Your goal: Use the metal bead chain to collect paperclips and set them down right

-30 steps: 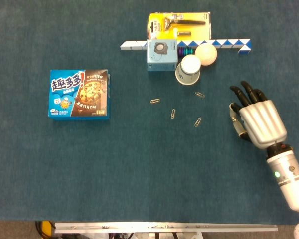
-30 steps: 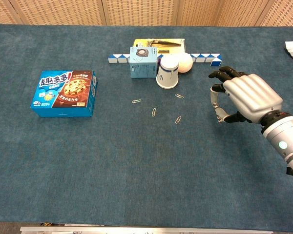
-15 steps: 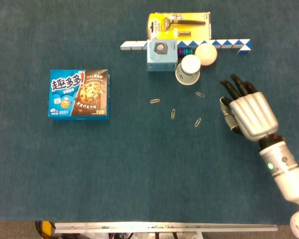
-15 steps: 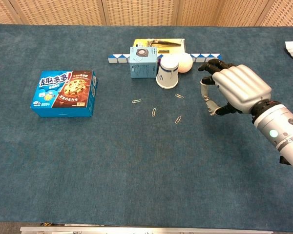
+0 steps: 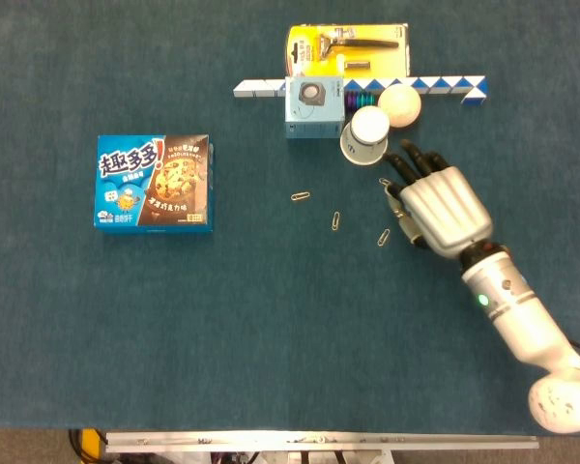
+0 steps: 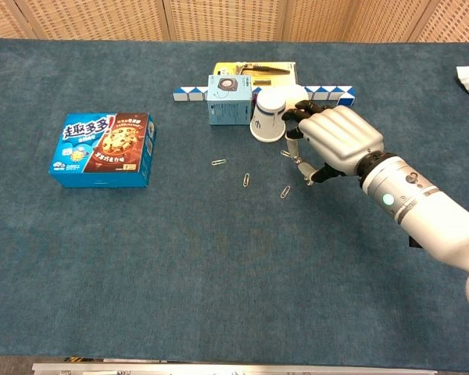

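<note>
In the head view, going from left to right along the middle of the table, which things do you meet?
Cookie box → first paperclip → second paperclip → third paperclip → right hand.

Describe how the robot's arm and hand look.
Only the right hand shows: a ridged silver-grey shell on its back, black fingers, and a dark band at the wrist. The forearm is a glossy white tube with a small green light.
</note>
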Robot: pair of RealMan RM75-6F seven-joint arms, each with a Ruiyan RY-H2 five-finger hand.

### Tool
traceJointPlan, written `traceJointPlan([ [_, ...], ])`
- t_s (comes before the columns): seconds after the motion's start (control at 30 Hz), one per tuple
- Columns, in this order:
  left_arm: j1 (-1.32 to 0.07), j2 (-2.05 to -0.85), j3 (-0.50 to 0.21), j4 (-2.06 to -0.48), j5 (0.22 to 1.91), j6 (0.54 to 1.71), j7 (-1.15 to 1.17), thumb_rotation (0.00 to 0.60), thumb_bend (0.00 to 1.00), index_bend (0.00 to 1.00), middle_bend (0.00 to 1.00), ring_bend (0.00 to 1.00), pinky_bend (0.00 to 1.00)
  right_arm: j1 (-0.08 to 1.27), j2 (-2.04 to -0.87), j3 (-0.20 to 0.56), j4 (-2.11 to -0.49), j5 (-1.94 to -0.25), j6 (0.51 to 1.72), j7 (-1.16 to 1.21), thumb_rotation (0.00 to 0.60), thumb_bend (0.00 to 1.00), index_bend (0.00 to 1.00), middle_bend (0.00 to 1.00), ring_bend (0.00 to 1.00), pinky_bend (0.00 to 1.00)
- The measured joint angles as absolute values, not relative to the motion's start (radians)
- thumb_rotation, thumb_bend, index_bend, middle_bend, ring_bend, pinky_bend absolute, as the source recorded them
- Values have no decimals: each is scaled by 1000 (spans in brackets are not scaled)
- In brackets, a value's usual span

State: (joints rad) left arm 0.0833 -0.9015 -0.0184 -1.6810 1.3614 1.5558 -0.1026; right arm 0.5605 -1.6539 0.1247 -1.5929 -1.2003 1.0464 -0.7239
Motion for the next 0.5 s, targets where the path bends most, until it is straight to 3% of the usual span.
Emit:
traceJointPlan([
  [0.5,96,-899,-23,-1676,1363,1558,-116,600,246,435,294,169,315,631,-1711,135,-1542,-1165,1006,-709,600,366,554,155,60,220],
])
